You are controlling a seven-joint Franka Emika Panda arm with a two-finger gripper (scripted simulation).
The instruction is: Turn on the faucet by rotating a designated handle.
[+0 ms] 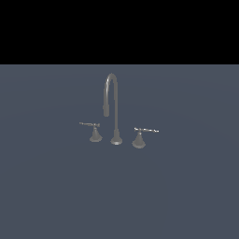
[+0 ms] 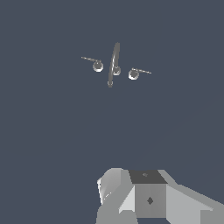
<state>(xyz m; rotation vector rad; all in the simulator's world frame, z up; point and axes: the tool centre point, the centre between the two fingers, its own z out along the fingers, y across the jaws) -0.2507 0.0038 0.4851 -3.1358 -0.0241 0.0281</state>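
The faucet (image 1: 112, 105) stands on the counter (image 1: 186, 186), its two handles (image 1: 93, 128) untouched. No writing shows. The hand (image 2: 148, 199) hangs well apart; its spread cannot be told.

Your arm does not appear in the exterior view at all. In the wrist view you see only part of the gripper (image 2: 148, 197): a pale grey blocky body with a darker square face. Its fingers are not visible, so you cannot tell their state.
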